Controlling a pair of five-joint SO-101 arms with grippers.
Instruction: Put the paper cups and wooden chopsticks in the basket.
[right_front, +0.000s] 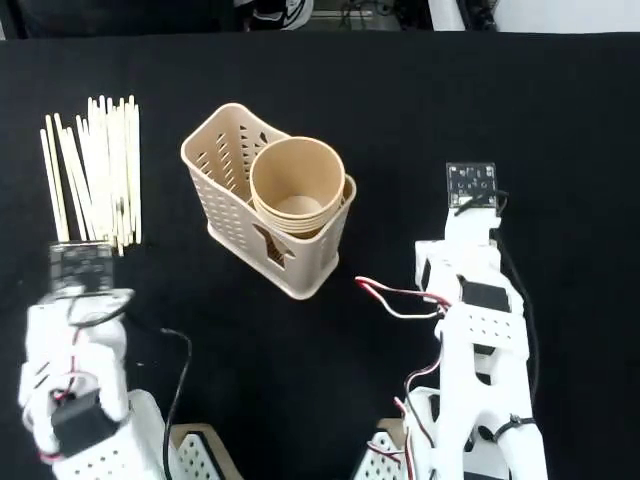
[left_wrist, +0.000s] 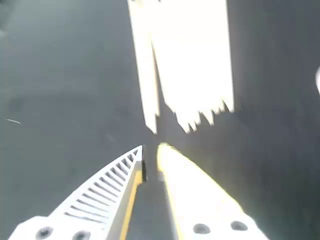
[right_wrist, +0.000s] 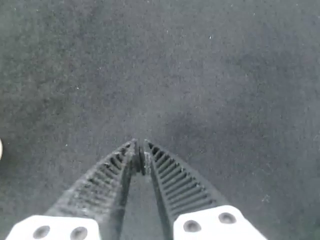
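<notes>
At the far left of the black table (right_front: 400, 90) lies the bundle of wooden chopsticks (right_front: 95, 170), spread side by side on the cloth with their length running from near to far. They are outside the basket and well apart from it.

Just near of them stands the left arm (right_front: 80, 350), at the near left corner, with its wrist board above the near ends of the sticks. In the left wrist view the left gripper (left_wrist: 151, 155) has its two fingers pressed almost together, with only a thin slit between the tips and nothing held in it. The chopsticks (left_wrist: 190, 60) appear there as a bright pale patch just beyond the tips, and I cannot tell if the tips touch them.

In the middle of the table is the beige basket (right_front: 225, 160) with slots in its walls, turned diagonally. A stack of paper cups (right_front: 297, 180) sits upright inside its right end, mouth up, with the rims nested one in another.

To the right of the basket, well apart from it, is the right arm (right_front: 478, 320), with red and white wires (right_front: 395, 295) hanging from its left side. The right gripper (right_wrist: 139, 152) is closed, its ribbed fingers meet at the tips, and it holds nothing; under it there is the dark cloth
</notes>
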